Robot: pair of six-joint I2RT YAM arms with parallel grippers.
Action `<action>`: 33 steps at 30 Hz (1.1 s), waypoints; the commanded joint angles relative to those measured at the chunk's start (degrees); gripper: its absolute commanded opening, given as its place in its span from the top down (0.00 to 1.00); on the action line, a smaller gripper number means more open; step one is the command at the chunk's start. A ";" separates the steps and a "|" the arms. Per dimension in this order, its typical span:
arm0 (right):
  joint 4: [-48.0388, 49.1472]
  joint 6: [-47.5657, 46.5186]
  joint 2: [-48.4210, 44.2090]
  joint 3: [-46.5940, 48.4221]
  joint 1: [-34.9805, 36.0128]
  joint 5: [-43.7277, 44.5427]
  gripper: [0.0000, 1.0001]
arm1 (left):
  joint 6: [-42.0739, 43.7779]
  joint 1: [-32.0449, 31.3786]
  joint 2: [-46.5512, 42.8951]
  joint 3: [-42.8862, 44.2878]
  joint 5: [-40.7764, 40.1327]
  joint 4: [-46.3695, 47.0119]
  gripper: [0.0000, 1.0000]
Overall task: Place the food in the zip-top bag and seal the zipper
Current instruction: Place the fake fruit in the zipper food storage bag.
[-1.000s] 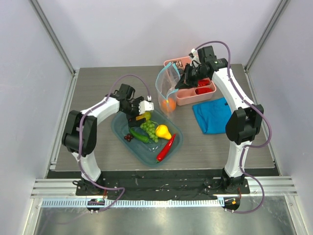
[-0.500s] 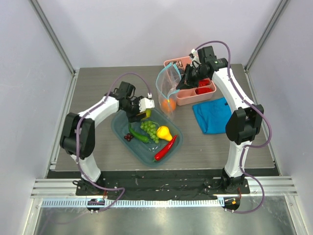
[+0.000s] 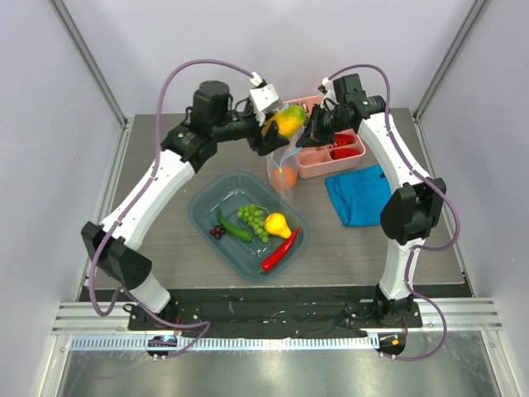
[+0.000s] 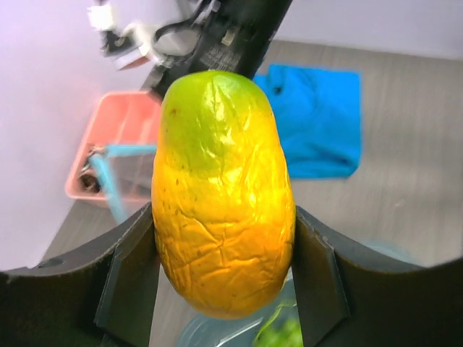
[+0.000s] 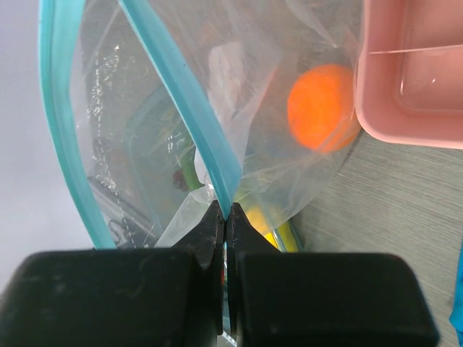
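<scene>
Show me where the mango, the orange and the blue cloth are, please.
mango (image 4: pixel 221 195), left wrist view, middle of its yellow skin.
orange (image 5: pixel 322 107), right wrist view, centre of its round face.
blue cloth (image 3: pixel 357 197), top external view, middle of the cloth.

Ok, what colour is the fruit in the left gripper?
The mango is yellow-orange, green at one end; clearest in the left wrist view.

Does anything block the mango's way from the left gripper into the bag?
Nothing visible does. The left gripper holds the mango at the top of the zip-top bag, whose mouth the right gripper pinches open by the zipper. Only an orange lies at the bottom.
</scene>
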 commanded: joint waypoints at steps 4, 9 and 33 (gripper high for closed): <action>0.91 -1.86 -3.87 3.28 0.68 2.57 0.99 | -21.67 -2.98 9.21 3.09 -11.72 8.75 0.51; 0.38 -2.92 -4.40 2.84 0.60 3.01 0.99 | -23.79 -2.98 11.33 2.74 -14.63 9.19 0.33; -0.58 -6.52 -4.49 2.93 0.60 3.89 0.99 | 27.96 4.16 -15.74 -29.22 10.07 -21.13 0.00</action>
